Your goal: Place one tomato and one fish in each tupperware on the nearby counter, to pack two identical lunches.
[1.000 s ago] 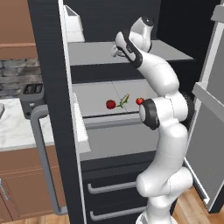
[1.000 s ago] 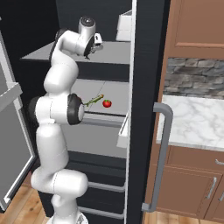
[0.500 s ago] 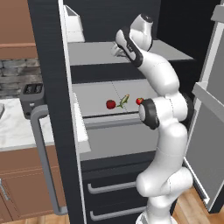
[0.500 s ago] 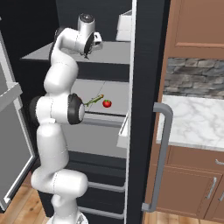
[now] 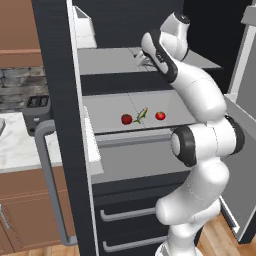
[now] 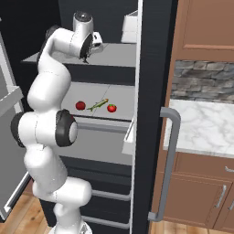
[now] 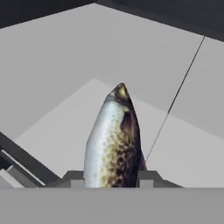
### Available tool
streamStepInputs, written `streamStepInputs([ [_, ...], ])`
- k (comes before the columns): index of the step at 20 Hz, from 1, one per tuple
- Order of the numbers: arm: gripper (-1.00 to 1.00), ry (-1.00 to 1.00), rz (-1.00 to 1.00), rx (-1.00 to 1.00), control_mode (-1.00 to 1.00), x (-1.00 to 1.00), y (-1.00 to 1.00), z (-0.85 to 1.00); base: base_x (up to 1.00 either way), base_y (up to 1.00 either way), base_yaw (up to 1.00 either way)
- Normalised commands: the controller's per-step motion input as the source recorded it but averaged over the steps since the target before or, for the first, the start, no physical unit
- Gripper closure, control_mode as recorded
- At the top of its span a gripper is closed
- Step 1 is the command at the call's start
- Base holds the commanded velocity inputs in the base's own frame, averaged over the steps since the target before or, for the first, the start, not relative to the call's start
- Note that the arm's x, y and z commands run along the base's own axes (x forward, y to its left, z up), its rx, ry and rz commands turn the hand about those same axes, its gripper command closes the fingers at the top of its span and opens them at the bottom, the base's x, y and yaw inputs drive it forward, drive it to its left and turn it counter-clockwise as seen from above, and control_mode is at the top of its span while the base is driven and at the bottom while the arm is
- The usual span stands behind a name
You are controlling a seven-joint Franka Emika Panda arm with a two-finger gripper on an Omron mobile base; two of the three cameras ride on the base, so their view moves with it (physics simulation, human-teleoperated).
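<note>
Pinching the grey fish [image 7: 114, 144] lengthwise between its fingers, head pointing away, the claw [image 5: 142, 60] hovers over the upper fridge shelf [image 5: 110, 62], tabletop [image 6: 205, 123] off to its right.

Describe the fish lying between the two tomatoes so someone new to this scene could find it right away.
Look inside the open black fridge, at the middle grey shelf below the one where the arm reaches. Two small round red tomatoes sit there, and the slim yellowish-green fish lies slanted between them. It is the one long, thin, non-red thing on that shelf.
</note>
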Motion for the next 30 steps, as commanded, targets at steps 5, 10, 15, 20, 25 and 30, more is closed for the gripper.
streamStepInputs([
  [5, 1.0, -0.27, -0.03, -0.03, -1.0, -1.0, 0.0, -0.14, 0.0, 0.0, 0.0],
  [10, 1.0, -0.17, -0.05, -0.05, -1.0, -1.0, -0.01, -0.2, 0.0, 0.0, 0.0],
  [15, 1.0, -0.07, -0.03, -0.06, -1.0, -0.95, 0.0, -0.39, 0.0, 0.0, 0.0],
  [20, 1.0, -0.02, -0.01, -0.01, 1.0, -0.2, 0.0, -0.05, -0.8, 0.0, -0.02],
  [25, 1.0, 0.0, 0.0, 0.0, 1.0, 0.0, 0.0, 0.0, -1.0, -0.01, -0.02],
  [30, 1.0, 0.0, 0.0, 0.0, 1.0, 0.0, 0.0, 0.0, -0.88, 0.13, -0.02],
])
